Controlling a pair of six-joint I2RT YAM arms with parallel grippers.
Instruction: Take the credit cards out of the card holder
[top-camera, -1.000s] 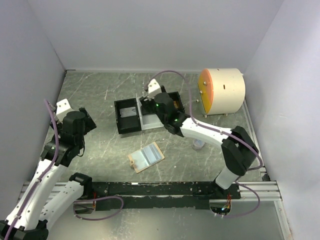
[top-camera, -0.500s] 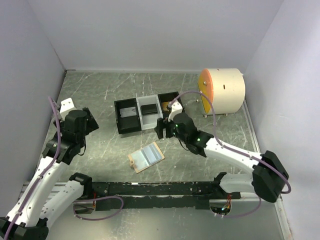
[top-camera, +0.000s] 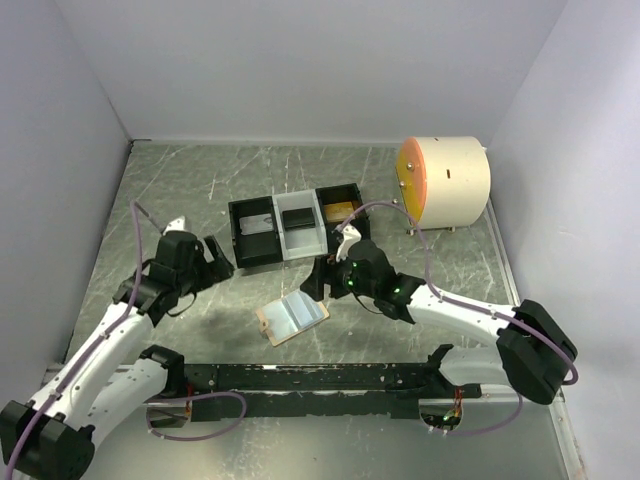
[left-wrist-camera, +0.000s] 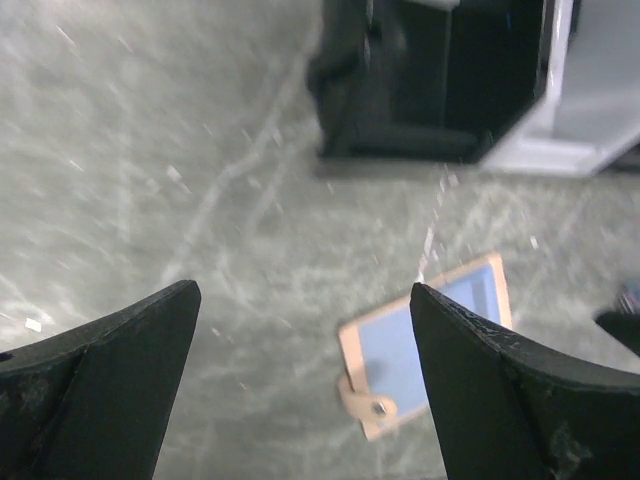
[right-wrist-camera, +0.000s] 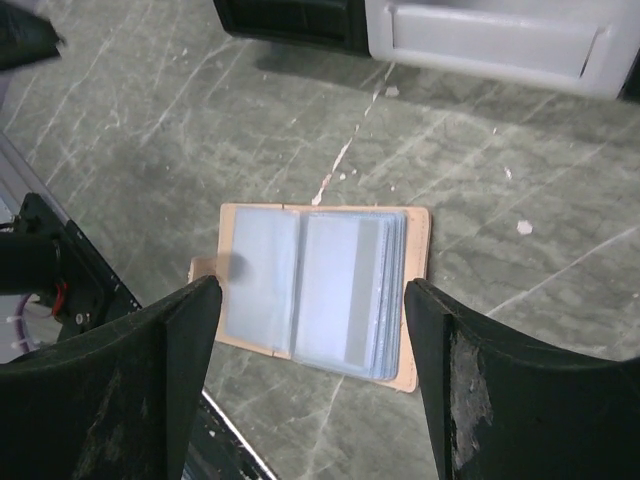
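the right tool (right-wrist-camera: 310, 290), spread above the open card holder (top-camera: 292, 317), should be lowered squarely at its right-hand pocket; the left tool (left-wrist-camera: 305, 290) is spread too.

Card holder (right-wrist-camera: 315, 290) open flat, pale blue faces up — black card (top-camera: 297, 217) and gold card (top-camera: 340, 209) in the tray (top-camera: 257, 260).

The desk (right-wrist-camera: 150, 130) looks like scratched marbled stone, a little glossy; the card holder (right-wrist-camera: 315, 290) has smooth, shiny pale-blue plastic sleeves; the tray (top-camera: 300, 250) is matt plastic.
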